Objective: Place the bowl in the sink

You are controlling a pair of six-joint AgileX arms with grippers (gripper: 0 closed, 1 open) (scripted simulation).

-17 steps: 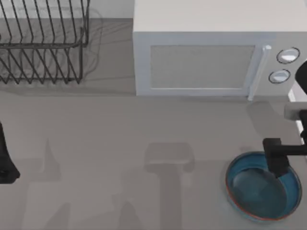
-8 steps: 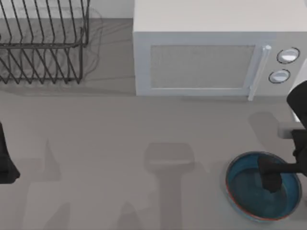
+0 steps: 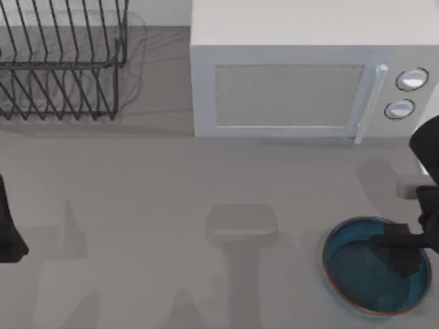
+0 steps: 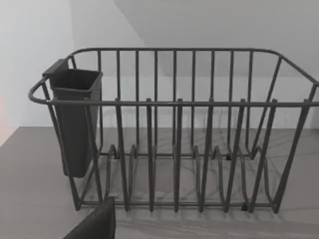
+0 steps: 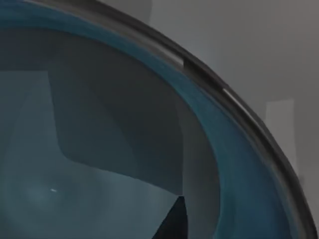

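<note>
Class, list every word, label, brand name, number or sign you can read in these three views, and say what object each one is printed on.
None: there is no readable text in any view.
Microwave: plain door and casing; its two round knobs carry no visible marks.
Bowl: plain blue glaze, no lettering.
Dish rack and its cutlery cup: bare wire and plain plastic.
Right gripper, over the bowl, and the left arm at the table's left edge: no markings.
</note>
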